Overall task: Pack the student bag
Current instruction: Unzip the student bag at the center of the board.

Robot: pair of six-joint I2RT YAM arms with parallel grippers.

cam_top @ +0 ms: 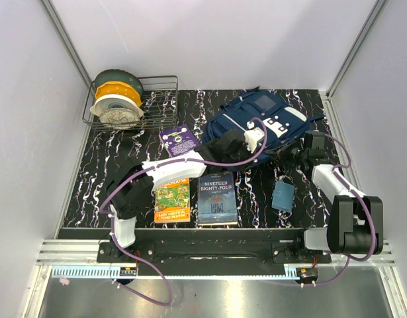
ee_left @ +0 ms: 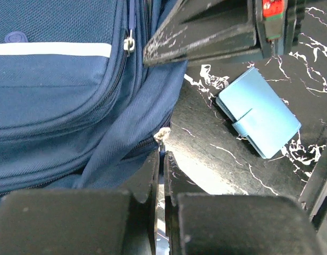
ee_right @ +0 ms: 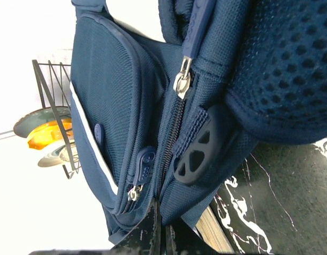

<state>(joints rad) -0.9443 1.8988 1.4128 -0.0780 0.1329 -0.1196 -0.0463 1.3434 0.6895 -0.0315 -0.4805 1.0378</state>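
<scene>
The left hand [ee_left: 162,158] and right hand [ee_right: 158,213], each pressed together, sit at zipper edges of the student bag [cam_top: 237,121].

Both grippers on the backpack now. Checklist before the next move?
1. Left gripper shut on the student bag, just below a metal zip pull: ok.
2. Right gripper shut at the bag's zip seam: ok. How much fabric it has: cannot tell.
3. Bag open for loading: not ok. The main zip looks closed where visible.
4. Items to pack located: ok. The colourful book, Nineteen Eighty-Four and blue pouch lie on the table, unpacked.
5. Arms clear of the wire basket: ok.
</scene>
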